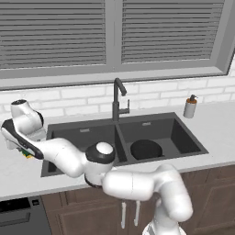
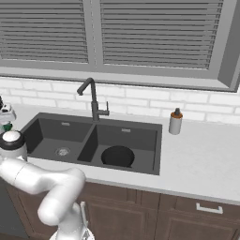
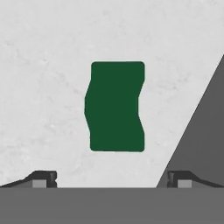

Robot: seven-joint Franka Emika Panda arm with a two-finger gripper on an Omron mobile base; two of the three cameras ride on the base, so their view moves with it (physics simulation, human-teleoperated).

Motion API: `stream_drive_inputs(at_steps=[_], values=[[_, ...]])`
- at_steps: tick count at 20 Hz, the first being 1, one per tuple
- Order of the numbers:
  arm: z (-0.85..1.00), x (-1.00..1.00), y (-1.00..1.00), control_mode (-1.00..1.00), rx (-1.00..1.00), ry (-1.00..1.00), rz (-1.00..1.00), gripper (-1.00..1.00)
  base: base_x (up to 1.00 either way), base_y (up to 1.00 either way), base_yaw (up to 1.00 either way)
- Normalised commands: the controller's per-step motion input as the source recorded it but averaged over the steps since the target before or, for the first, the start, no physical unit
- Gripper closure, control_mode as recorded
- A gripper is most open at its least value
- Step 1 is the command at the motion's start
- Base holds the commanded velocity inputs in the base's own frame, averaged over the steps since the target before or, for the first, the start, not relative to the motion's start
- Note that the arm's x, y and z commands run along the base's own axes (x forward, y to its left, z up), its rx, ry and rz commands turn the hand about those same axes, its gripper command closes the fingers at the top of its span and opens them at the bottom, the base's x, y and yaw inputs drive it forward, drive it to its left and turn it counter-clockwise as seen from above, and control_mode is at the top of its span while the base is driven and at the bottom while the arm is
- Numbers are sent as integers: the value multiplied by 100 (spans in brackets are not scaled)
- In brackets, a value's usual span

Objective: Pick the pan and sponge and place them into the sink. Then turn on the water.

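"One of three jobs looks done, by my count. How do you read it?"

"Same. The pan [image 1: 146, 149] lies in the right basin of the sink [image 1: 183, 137], flat on the bottom. What about the sponge [image 3: 116, 106]?"

"It is on the desk [image 3: 43, 65], just left of the sink's left edge, green side up. My gripper [image 3: 112, 178] hangs straight above it, fingers spread wide with nothing between them, one tip on each side of the sponge and well clear of it."

"Are you touching it?"

"I judge not; from the hand view the sponge sits apart from both fingertips [image 3: 43, 178]. From the left base view my own wrist covers most of it, so I can't be sure of the height."

"So what is left?"

"Come down, close on the sponge, carry it over the rim and let go in a basin. The left basin is nearest and bare apart from its drain [image 2: 62, 151]. After that, the faucet [image 1: 118, 98] behind the divider: its side lever has to be moved, and no water runs from the spout now."

"Any worry?"

"The sponge is soft and wavy along its sides, so it may squash as I close."
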Motion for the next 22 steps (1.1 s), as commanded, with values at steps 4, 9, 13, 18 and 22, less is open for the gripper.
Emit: stream_drive_inputs(at_steps=[4, 9, 13, 18, 22], values=[[-14, 18, 2, -100, -1, 3, 0, -100, 0, 0, 0], [-15, 13, 17, -100, -2, 3, 0, -100, 0, 0, 0], [-10, 15, 21, -100, -3, 4, 0, -100, 0, 0, 0], [-10, 8, 14, -100, -2, 4, 0, -100, 0, 0, 0], [-33, 0, 18, -100, -5, 3, 0, -100, 0, 0, 0]])
